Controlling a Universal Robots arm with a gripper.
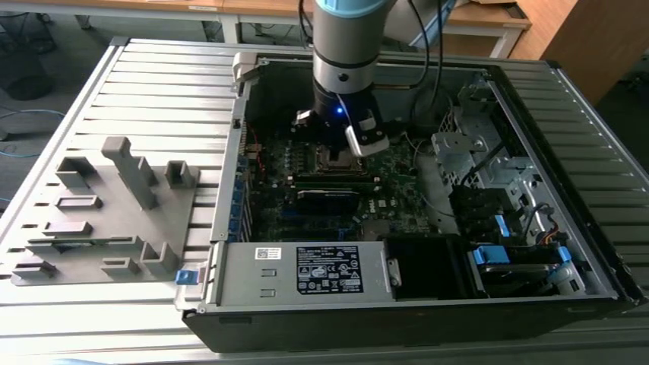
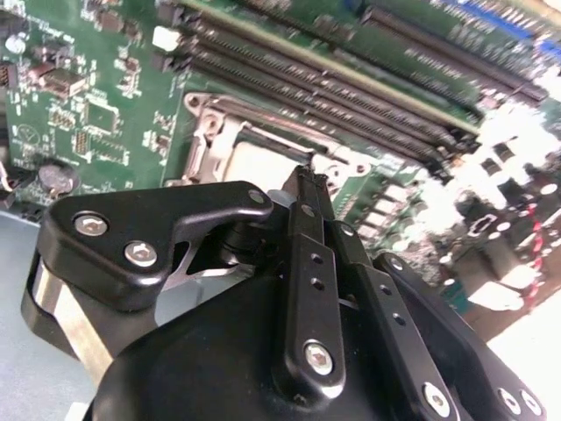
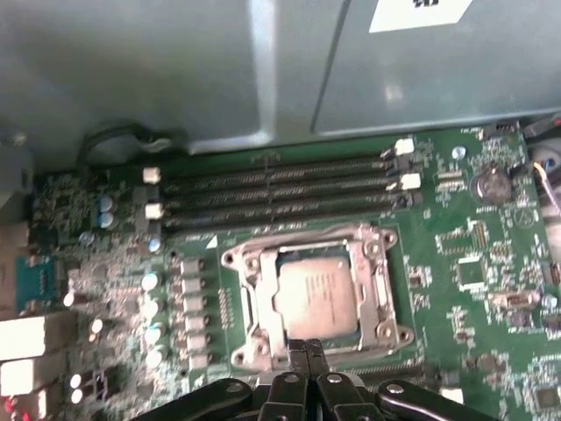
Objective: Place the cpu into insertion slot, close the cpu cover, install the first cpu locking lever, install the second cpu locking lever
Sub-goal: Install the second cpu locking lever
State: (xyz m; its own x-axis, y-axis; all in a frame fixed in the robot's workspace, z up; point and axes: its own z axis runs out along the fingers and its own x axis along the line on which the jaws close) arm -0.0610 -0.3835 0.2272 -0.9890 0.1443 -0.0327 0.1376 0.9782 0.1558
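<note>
here the gripper (image 3: 305, 349) is being held low over the near edge of the insertion slot (image 3: 316, 292), its jaws pressed together on nothing. the cpu (image 3: 316, 298), a flat square with a dull silver-grey top, is already being cradled inside the socket, and the cpu cover (image 3: 379, 285), a thin silver frame, is being seen lying around it in the first wrist view. judging by this, a lever or cover edge is being addressed; pressure is best being applied slowly and straight, since the green motherboard (image 3: 473, 263) and the long black memory slots (image 3: 280, 189) beyond are being crowded by delicate parts.
</note>
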